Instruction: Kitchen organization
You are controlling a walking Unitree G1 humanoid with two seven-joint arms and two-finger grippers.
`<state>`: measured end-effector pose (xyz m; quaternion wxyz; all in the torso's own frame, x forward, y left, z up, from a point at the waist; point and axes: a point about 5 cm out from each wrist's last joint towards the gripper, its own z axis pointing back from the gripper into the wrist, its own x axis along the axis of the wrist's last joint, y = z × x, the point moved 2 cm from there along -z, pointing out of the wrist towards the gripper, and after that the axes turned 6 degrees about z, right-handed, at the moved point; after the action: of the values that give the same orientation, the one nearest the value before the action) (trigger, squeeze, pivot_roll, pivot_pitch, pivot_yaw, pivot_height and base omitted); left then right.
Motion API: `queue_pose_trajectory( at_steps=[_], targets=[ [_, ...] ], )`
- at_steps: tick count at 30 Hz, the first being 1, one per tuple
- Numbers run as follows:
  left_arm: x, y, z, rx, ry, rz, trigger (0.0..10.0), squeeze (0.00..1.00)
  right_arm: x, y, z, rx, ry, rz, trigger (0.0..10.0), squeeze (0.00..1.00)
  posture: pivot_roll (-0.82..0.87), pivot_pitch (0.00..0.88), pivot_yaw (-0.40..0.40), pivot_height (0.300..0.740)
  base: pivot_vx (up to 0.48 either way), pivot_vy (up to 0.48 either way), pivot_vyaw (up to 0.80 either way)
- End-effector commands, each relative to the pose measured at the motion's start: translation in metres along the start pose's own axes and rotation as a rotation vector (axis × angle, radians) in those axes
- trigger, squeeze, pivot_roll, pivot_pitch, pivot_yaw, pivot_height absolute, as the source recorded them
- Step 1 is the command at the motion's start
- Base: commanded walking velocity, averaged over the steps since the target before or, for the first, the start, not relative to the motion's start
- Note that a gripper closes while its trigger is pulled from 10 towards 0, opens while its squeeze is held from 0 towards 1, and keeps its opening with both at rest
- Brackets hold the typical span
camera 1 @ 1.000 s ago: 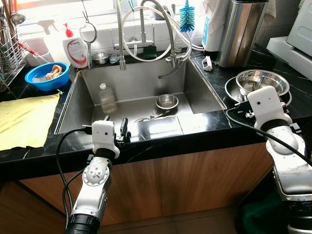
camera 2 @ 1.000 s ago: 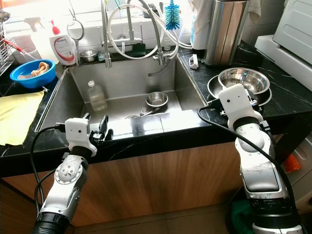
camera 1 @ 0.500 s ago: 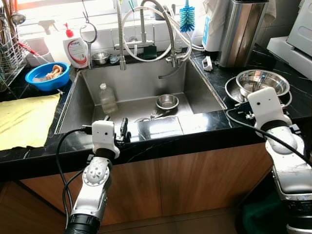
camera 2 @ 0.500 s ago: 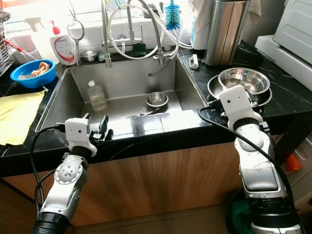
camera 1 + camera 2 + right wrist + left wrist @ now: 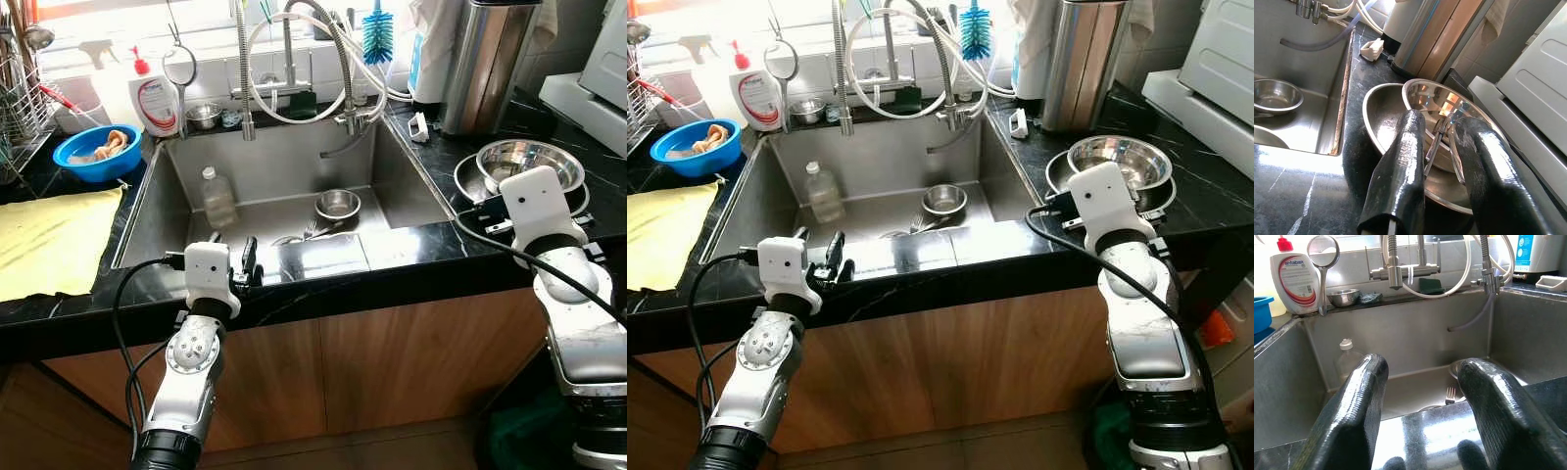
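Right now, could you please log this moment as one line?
left gripper: open, at sink front | right gripper: open, over steel bowls

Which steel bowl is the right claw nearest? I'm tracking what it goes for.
The steel bowl on the counter, stacked in a wider steel dish right of the sink; the right claw points at it. The others sit farther away.

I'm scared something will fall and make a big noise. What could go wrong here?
The right gripper hovers with jaws open by the steel bowl stacked in a wider steel pan. Gripping only the bowl's thin rim, it might slip and clang, and the utensils inside could rattle out. The left gripper, jaws open, sits at the sink edge; reaching in could topple the upright plastic bottle.
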<state>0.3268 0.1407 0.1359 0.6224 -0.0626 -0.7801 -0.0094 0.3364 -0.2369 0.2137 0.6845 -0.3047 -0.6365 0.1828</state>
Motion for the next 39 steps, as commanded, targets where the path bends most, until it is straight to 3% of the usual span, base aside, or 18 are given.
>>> queue_pose_trajectory(
  at_steps=[1, 6, 7, 8, 20, 21, 22, 23, 24, 39],
  targets=[
    [0.003, 0.001, -0.003, -0.004, -0.010, -0.006, 10.0, 0.00, 0.001, -0.001, -0.002, -0.002, 0.008, -0.021, 0.0, 0.00, -0.18, 0.000, 0.097, 0.740, 0.000, 0.000, 0.00],
    [0.002, 0.001, -0.002, -0.010, -0.005, -0.004, 10.0, 0.00, -0.001, 0.000, -0.002, 0.005, 0.019, -0.021, 0.0, 0.00, -0.18, 0.000, 0.098, 0.740, 0.000, 0.000, 0.00],
    [0.002, 0.000, -0.002, -0.012, -0.005, -0.003, 10.0, 0.00, -0.003, 0.001, -0.002, 0.006, 0.030, -0.016, 4.6, 0.00, -0.18, 0.000, 0.098, 0.740, 0.000, 0.000, 0.00],
    [0.002, 0.000, -0.002, -0.013, -0.005, -0.002, 10.0, 0.00, -0.004, 0.001, -0.002, 0.005, 0.036, -0.014, 10.0, 0.00, -0.18, 0.000, 0.099, 0.740, 0.000, 0.000, 0.00],
    [0.002, -0.001, -0.002, -0.016, -0.002, -0.002, 10.0, 0.00, -0.005, 0.001, -0.003, 0.004, 0.048, -0.013, 10.0, 0.00, -0.18, 0.000, 0.099, 0.740, 0.000, 0.000, 0.00],
    [0.002, -0.001, -0.002, -0.016, -0.002, -0.002, 10.0, 0.00, -0.005, 0.000, -0.003, 0.002, 0.046, -0.016, 9.4, 0.00, -0.18, 0.000, 0.099, 0.740, 0.000, 0.000, 0.00],
    [0.002, -0.001, -0.002, -0.017, -0.002, -0.002, 10.0, 0.00, -0.005, 0.000, -0.003, 0.001, 0.045, -0.018, 9.4, 0.00, -0.18, 0.000, 0.099, 0.740, 0.000, 0.000, 0.00],
    [0.002, -0.001, -0.002, -0.017, -0.001, -0.003, 10.0, 0.00, -0.003, -0.002, -0.003, -0.013, 0.042, -0.022, 2.6, 0.00, -0.18, 0.000, 0.099, 0.740, 0.000, 0.000, 0.00],
    [0.002, -0.001, -0.002, -0.017, -0.001, -0.003, 10.0, 0.00, -0.003, -0.002, -0.003, -0.015, 0.041, -0.023, 0.0, 0.00, -0.18, 0.000, 0.100, 0.740, 0.000, 0.000, 0.00],
    [0.001, -0.001, -0.003, -0.021, 0.000, -0.004, 10.0, 0.00, 0.004, -0.010, -0.004, -0.067, 0.016, -0.031, 0.0, 0.00, -0.18, 0.000, 0.100, 0.740, 0.000, 0.000, 0.00]
  ],
)
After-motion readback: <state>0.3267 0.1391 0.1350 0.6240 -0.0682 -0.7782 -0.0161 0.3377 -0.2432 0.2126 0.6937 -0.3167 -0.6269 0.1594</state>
